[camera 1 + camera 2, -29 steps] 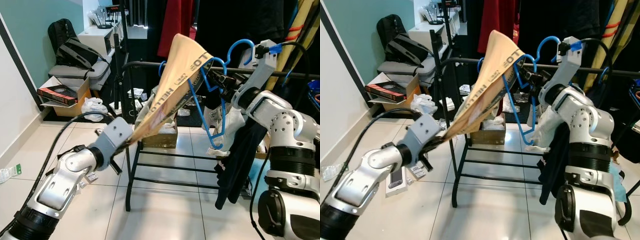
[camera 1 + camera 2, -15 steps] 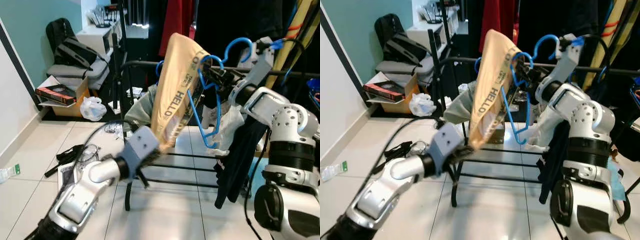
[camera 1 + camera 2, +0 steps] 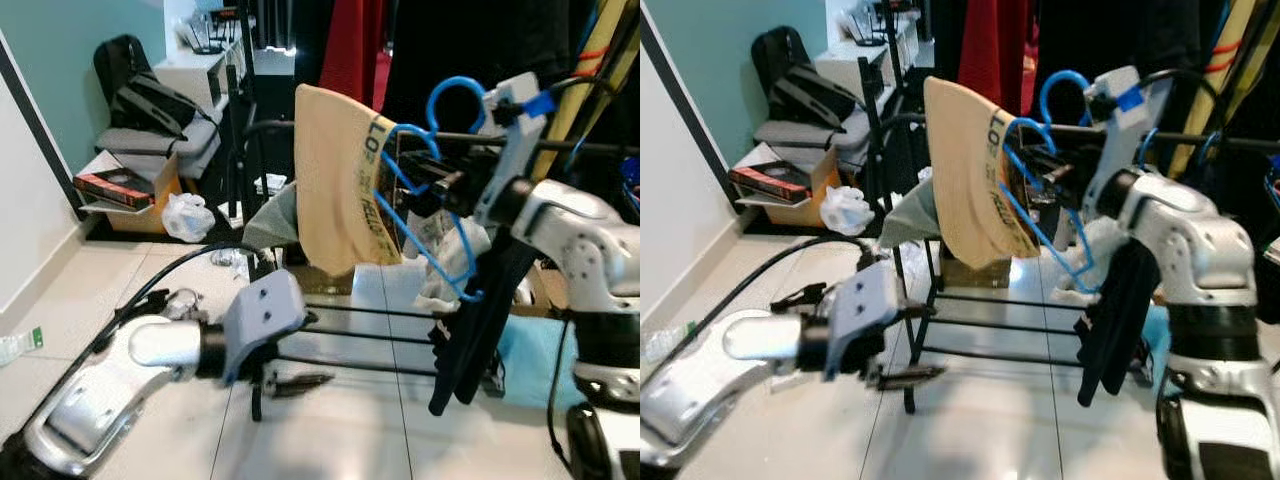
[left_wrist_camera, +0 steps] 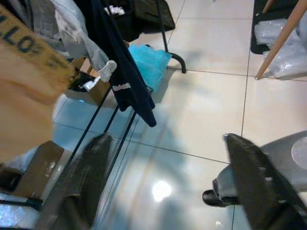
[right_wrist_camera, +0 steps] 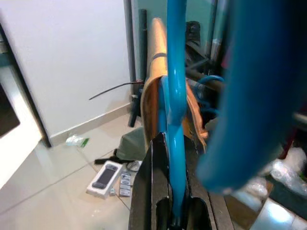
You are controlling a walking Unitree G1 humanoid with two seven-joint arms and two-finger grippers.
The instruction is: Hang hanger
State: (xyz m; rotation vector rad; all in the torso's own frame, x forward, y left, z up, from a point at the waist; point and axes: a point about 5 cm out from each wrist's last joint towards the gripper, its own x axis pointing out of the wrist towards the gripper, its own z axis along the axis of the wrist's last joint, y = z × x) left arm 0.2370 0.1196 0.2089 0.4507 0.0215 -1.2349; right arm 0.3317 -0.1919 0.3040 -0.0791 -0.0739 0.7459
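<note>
A blue plastic hanger (image 3: 432, 245) carries a tan shirt (image 3: 335, 190) with dark lettering. My right gripper (image 3: 440, 185) is shut on the hanger's upper part, holding it in front of the black clothes rail (image 3: 570, 148). The hanger's hook (image 3: 455, 92) stands just above rail height, near the rail. In the right wrist view the black fingers (image 5: 156, 191) clamp the blue bar (image 5: 175, 72). The shirt hangs free. My left gripper (image 3: 297, 381) is low over the floor tiles, open and empty; the left wrist view shows its fingers (image 4: 91, 182) spread wide.
A low black rack (image 3: 340, 330) stands under the shirt. A dark garment (image 3: 470, 330) hangs from the rail by my right arm. Red and black clothes hang behind. A white shelf with a bag (image 3: 150, 105), a box (image 3: 120, 190) and a plastic bag (image 3: 185, 215) crowd the left.
My left gripper has let go of the shirt's hem and moved away. The shirt now hangs straight down. My right arm has carried the hanger leftward and closer to the camera.
</note>
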